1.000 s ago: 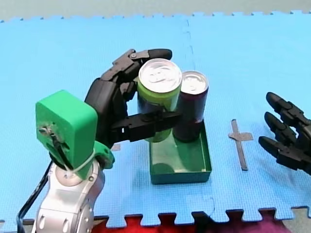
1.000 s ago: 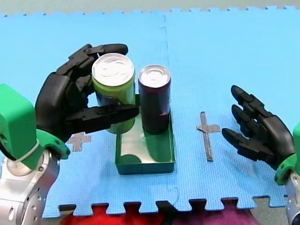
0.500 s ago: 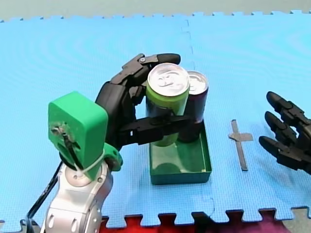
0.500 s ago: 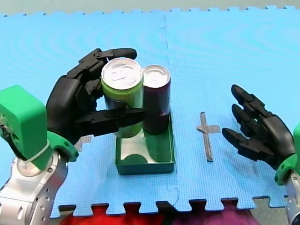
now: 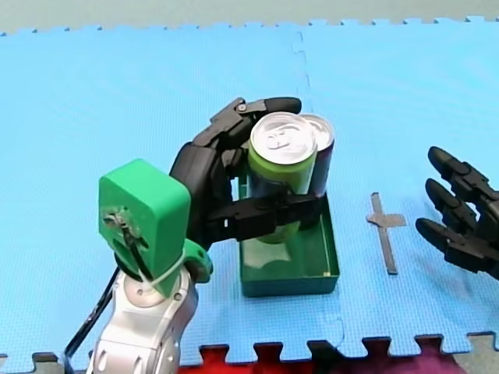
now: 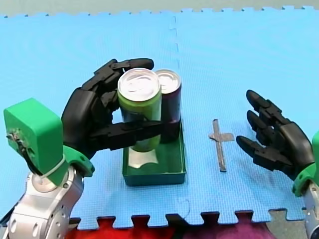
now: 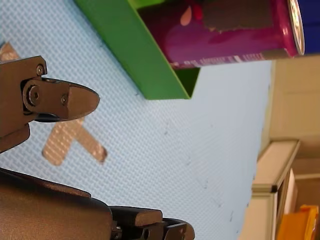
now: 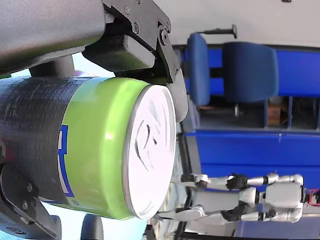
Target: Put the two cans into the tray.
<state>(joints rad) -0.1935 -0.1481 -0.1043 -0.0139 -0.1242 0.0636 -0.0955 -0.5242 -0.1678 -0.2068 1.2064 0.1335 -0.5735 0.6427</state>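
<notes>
Green can (image 6: 139, 107) (left hand (image 6: 92, 115)) half-hides purple can (image 6: 172, 109); right hand (image 6: 271, 142) aside.

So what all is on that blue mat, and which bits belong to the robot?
mat: one, blue foam, under everything.
tray: one, green, on the mat.
purple can: one, dark purple, standing in the tray's far right part.
green can: one, lime green, held over the tray's left part, beside the purple can.
tape cross: one, grey, on the mat right of the tray.
left hand: one, black, gripping the green can.
right hand: one, black, holding nothing, right of the tape cross.
</notes>
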